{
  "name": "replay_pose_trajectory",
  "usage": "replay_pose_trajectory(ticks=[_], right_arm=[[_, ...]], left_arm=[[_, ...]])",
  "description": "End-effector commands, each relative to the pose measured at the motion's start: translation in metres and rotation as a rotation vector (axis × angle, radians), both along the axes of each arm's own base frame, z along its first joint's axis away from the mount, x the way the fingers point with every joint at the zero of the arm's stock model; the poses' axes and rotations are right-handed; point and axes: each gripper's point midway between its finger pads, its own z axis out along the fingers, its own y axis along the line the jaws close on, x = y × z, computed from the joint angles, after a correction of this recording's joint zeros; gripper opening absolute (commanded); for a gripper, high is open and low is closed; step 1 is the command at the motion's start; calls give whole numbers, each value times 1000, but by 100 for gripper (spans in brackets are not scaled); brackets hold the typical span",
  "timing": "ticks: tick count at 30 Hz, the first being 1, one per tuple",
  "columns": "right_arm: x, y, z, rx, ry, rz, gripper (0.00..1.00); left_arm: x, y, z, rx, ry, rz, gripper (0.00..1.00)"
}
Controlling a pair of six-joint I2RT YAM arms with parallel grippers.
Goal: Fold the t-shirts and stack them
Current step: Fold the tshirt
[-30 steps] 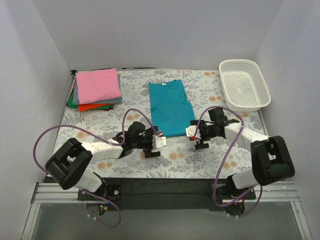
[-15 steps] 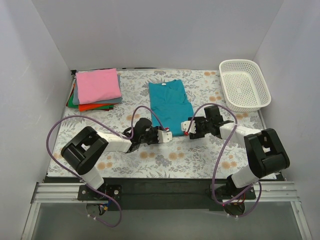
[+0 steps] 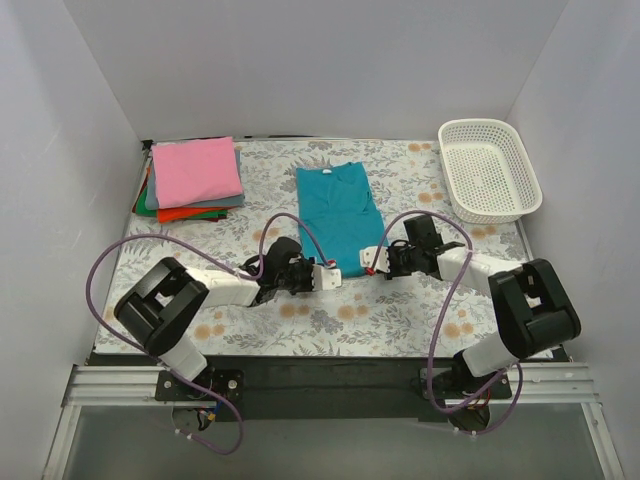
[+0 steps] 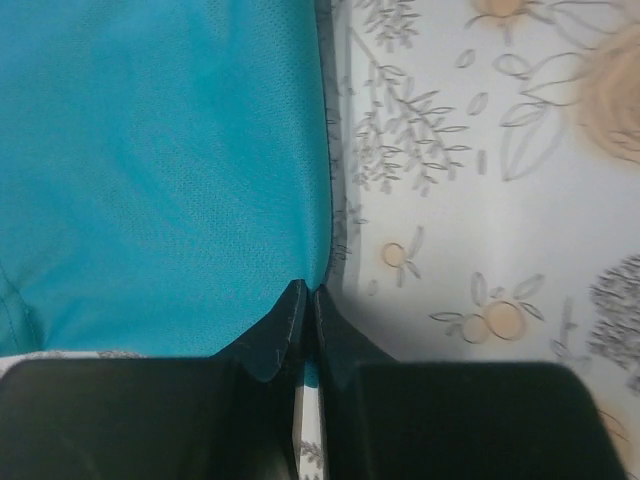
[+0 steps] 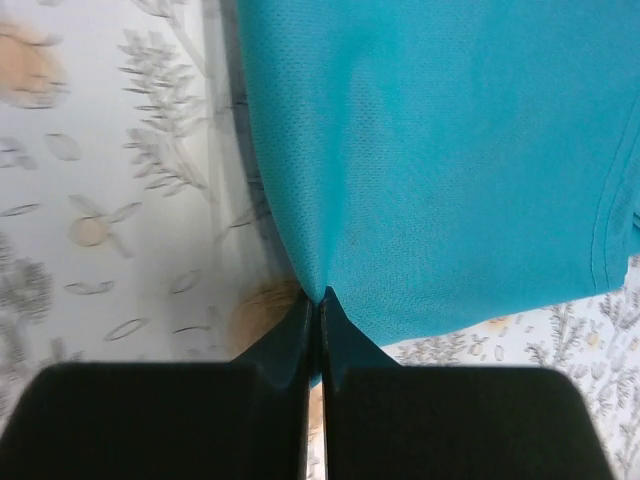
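Left claw (image 4: 308, 290) and right claw (image 5: 318, 297) each pinch a near corner of the teal t-shirt (image 3: 339, 212), which lies narrowed lengthwise in the middle of the table (image 3: 400, 312). It apparently still needs cross-folding before joining the folded stack (image 3: 195, 172), pink on top, at far left.

A teal-blue t-shirt (image 3: 340, 212) lies flat at the middle of the frame, folded lengthwise into a narrow upright rectangle with its collar at the top end. Its two lower corners are each pinched, one by the left fingers (image 4: 272, 340) and one by the right fingers (image 5: 345, 340). In the upper left sits a stack of folded shirts, a pink t-shirt (image 3: 195, 170) on top, with edges of an orange-red t-shirt (image 3: 180, 214) and a green t-shirt (image 3: 215, 212) showing beneath.
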Motion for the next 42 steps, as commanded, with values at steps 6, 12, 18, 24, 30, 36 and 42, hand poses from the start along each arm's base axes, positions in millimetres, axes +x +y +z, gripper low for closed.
replay_pose_trajectory(ticks=[6,12,18,24,30,36,42], right_arm=[[-117,-17,7,-12,245,164,1],[-146,-21,33,54,289,93,1],[-136,-11,82,131,286,23,1],[-114,3,153,198,209,27,1],[-112,5,180,211,174,43,1],[-123,-1,181,207,178,42,1],[-132,-5,186,218,183,36,1]], left_arm=[[-101,9,24,-62,262,-178,0],[-137,11,47,-109,311,-225,0],[-131,2,89,-154,276,-233,0],[-119,-7,138,-196,209,-227,0],[-123,-7,157,-209,207,-247,0],[-137,-5,168,-257,246,-265,0],[-152,-1,176,-294,278,-297,0]])
